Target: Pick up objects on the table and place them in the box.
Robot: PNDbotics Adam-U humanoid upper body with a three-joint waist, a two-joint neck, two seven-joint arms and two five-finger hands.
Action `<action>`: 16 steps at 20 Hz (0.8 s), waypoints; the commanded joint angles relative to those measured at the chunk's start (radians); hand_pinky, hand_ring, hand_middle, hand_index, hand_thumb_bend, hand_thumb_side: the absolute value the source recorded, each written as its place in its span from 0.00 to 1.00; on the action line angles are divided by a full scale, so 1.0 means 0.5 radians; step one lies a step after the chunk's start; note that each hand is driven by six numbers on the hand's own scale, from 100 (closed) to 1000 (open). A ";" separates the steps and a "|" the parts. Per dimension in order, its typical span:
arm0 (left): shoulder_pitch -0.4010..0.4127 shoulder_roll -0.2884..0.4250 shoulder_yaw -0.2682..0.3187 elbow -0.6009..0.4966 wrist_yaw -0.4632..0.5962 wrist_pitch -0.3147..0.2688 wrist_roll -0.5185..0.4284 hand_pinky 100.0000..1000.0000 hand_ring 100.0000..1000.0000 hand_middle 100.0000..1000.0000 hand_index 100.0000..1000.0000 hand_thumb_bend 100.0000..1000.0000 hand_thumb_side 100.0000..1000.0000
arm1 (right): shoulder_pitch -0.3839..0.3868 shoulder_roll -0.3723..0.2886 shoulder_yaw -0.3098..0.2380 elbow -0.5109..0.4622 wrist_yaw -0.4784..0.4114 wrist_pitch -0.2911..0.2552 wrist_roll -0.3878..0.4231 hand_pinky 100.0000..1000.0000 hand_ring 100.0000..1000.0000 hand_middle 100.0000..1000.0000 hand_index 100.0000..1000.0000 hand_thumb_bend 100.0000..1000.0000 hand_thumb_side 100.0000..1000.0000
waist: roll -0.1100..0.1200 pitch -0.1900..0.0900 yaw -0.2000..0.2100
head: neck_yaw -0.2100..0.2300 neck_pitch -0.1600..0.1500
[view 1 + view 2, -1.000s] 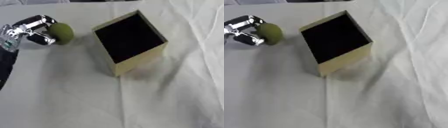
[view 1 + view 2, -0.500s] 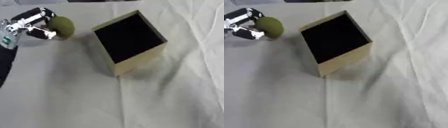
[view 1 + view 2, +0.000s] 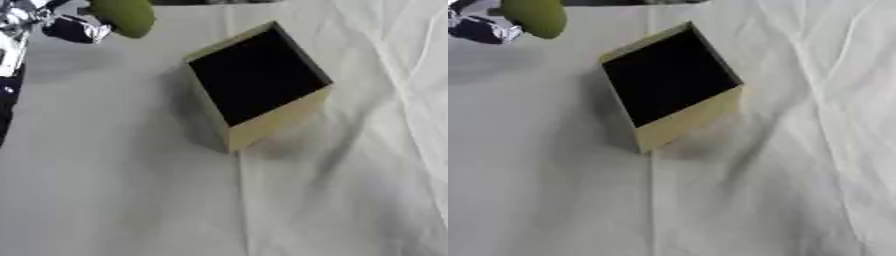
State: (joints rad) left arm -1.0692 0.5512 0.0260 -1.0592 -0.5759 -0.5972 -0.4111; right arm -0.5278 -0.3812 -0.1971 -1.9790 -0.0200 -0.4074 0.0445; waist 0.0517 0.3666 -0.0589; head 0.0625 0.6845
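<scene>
No readable writing anywhere; left hand [image 3: 35,22] at top-left corner, partly cut off, fingers curled around green round object [image 3: 124,16], held left of open tan box [image 3: 255,85]; box interior dark, contents indiscernible; white cloth [image 3: 131,190] below

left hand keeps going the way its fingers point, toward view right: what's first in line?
Probably the box: the left hand, holding the green object, faces it across bare cloth. Height is unclear; it may pass over the rim.

Olive-green round object [image 3: 125,16]; box [image 3: 278,114] pale tan outside, black inside; desk [image 3: 131,200] covered in plain off-white cloth; left hand [image 3: 35,22] silver and black.
</scene>
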 commanded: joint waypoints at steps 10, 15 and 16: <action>-0.134 -0.403 -0.103 -0.504 -0.412 0.110 0.183 0.52 0.57 0.49 0.63 0.16 0.00 | -0.095 -0.045 -0.038 -0.042 0.017 0.020 -0.269 0.84 0.83 0.60 0.72 0.00 0.37 | -0.030 -0.066 0.022 | -0.026 0.003; -0.109 -0.571 -0.144 -0.472 -0.699 0.075 0.319 0.51 0.58 0.49 0.63 0.15 0.00 | -0.118 -0.033 -0.004 -0.042 0.065 -0.001 -0.274 0.83 0.82 0.60 0.72 0.00 0.35 | -0.038 -0.067 0.020 | -0.009 -0.006; -0.103 -0.592 -0.150 -0.455 -0.722 0.065 0.332 0.51 0.59 0.49 0.63 0.14 0.00 | -0.120 -0.030 0.000 -0.042 0.069 0.000 -0.270 0.83 0.82 0.60 0.72 0.00 0.35 | -0.039 -0.066 0.019 | -0.007 -0.009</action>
State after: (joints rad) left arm -1.1053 0.2587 -0.0480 -1.2780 -0.9134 -0.5606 -0.2621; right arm -0.5722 -0.3813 -0.1978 -1.9791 0.0066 -0.4048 -0.0890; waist 0.0368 0.3628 -0.0486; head 0.0553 0.6853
